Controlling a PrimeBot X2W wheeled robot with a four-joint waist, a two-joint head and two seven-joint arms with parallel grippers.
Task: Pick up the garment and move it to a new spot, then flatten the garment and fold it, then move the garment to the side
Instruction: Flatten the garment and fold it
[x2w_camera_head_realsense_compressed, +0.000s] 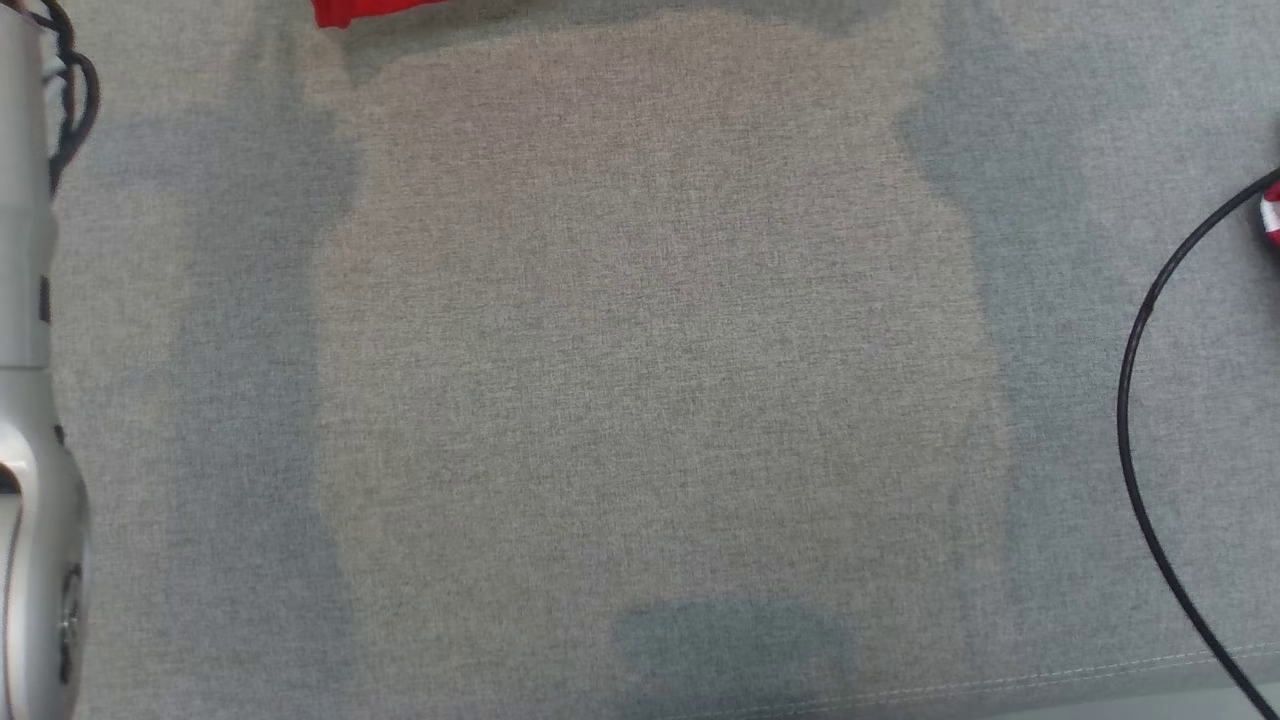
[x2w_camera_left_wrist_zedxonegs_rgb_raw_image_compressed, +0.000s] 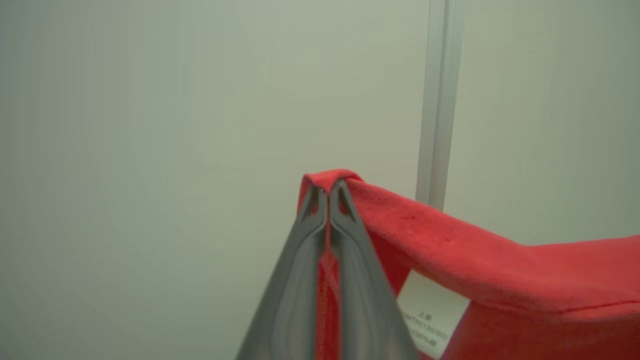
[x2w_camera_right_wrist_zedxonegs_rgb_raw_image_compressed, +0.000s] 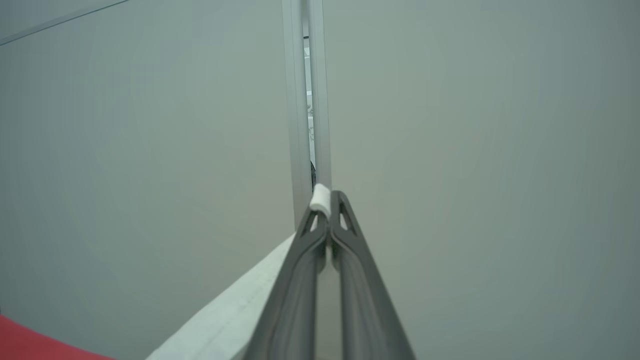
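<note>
The garment (x2w_camera_left_wrist_zedxonegs_rgb_raw_image_compressed: 500, 265) is thin red and white cloth with a white care label (x2w_camera_left_wrist_zedxonegs_rgb_raw_image_compressed: 430, 315) sewn inside. My left gripper (x2w_camera_left_wrist_zedxonegs_rgb_raw_image_compressed: 327, 187) is shut on a folded red edge of it, held up in front of a pale wall. My right gripper (x2w_camera_right_wrist_zedxonegs_rgb_raw_image_compressed: 327, 197) is shut on a white strip of the garment (x2w_camera_right_wrist_zedxonegs_rgb_raw_image_compressed: 235, 320), with a red patch (x2w_camera_right_wrist_zedxonegs_rgb_raw_image_compressed: 30, 345) low at the left of that view. In the head view a red bit of the garment (x2w_camera_head_realsense_compressed: 350, 10) pokes in at the top edge, and a red and white bit (x2w_camera_head_realsense_compressed: 1272, 215) shows at the right edge.
A grey cloth-covered table (x2w_camera_head_realsense_compressed: 640, 380) spreads below, its stitched front edge at the lower right. My pale left forearm (x2w_camera_head_realsense_compressed: 25, 400) runs along the left edge, and a black cable (x2w_camera_head_realsense_compressed: 1135, 400) loops at the right. A pale wall with a vertical metal strip (x2w_camera_right_wrist_zedxonegs_rgb_raw_image_compressed: 307, 100) stands ahead.
</note>
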